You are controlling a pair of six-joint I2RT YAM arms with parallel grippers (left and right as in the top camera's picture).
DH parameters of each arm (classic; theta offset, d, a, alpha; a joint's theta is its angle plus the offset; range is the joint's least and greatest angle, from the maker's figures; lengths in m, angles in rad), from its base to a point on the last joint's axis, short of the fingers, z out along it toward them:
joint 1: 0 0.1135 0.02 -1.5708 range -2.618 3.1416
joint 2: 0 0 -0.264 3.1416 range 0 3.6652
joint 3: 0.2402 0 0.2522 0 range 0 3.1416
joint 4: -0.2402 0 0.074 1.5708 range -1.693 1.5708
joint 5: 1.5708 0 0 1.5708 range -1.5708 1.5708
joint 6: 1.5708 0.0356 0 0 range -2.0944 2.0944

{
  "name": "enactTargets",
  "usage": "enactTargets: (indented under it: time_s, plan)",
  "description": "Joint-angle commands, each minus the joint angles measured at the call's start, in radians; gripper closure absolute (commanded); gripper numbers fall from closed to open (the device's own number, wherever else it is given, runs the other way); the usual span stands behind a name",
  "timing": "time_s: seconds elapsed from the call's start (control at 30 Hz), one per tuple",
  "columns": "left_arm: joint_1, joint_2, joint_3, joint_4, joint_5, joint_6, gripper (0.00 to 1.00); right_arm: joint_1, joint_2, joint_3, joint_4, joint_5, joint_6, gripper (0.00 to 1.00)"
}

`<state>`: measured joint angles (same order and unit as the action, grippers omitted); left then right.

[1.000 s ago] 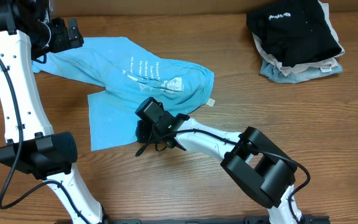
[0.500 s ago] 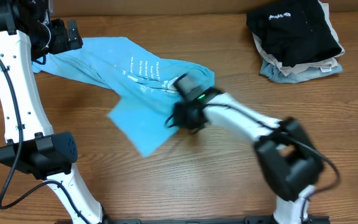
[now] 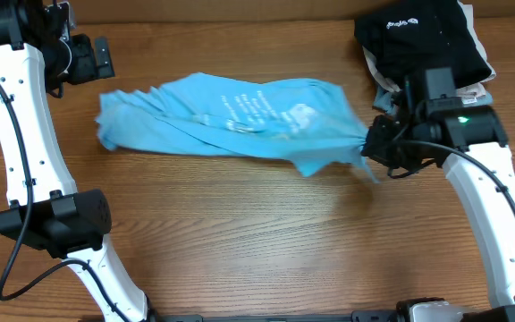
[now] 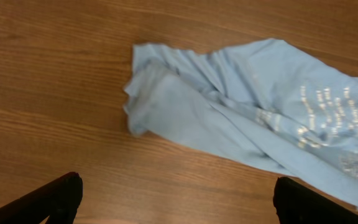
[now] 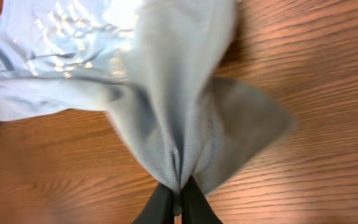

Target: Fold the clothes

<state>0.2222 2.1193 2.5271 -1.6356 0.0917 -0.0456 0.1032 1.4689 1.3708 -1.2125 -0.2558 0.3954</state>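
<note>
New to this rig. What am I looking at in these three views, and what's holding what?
Two white robot arms work at a wooden table. One picture comes from a fixed camera overhead; the other two come from cameras on each wrist, looking past that arm's own tool. A sky-blue T-shirt lies stretched and bunched across the table. The right tool is shut on the shirt's edge, seen pinched in its wrist view. The left tool is open, holding nothing. A stack of folded garments, black on top, sits at the far right.

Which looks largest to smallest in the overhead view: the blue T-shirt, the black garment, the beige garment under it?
1. Blue T-shirt, stretched across the table.
2. Black garment, topping the pile.
3. Beige garment: only its edges show, so its true size is unsure.
</note>
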Motion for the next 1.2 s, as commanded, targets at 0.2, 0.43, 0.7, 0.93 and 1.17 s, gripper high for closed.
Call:
enactTargets:
  time_s: [0.2, 0.43, 0.7, 0.93, 1.17]
  plan:
    - [-0.007, 0.001, -0.084, -0.031, -0.018, 0.024, 0.00, -0.002, 0.013, 0.008, -0.003, 0.002, -0.082, 0.72]
    - [-0.019, 0.001, -0.309, 0.150, -0.015, 0.024, 0.00, -0.002, 0.013, 0.008, -0.006, 0.000, -0.092, 0.52]
    - [-0.053, 0.001, -0.580, 0.465, 0.004, 0.101, 0.00, -0.002, 0.013, 0.008, -0.031, -0.001, -0.116, 0.40]
    - [-0.071, 0.001, -0.770, 0.663, 0.004, 0.109, 0.07, -0.002, 0.013, 0.008, -0.035, -0.001, -0.115, 0.38]
    - [-0.066, 0.001, -0.857, 0.748, -0.022, 0.100, 0.11, -0.002, 0.013, 0.008, -0.023, 0.000, -0.116, 0.38]
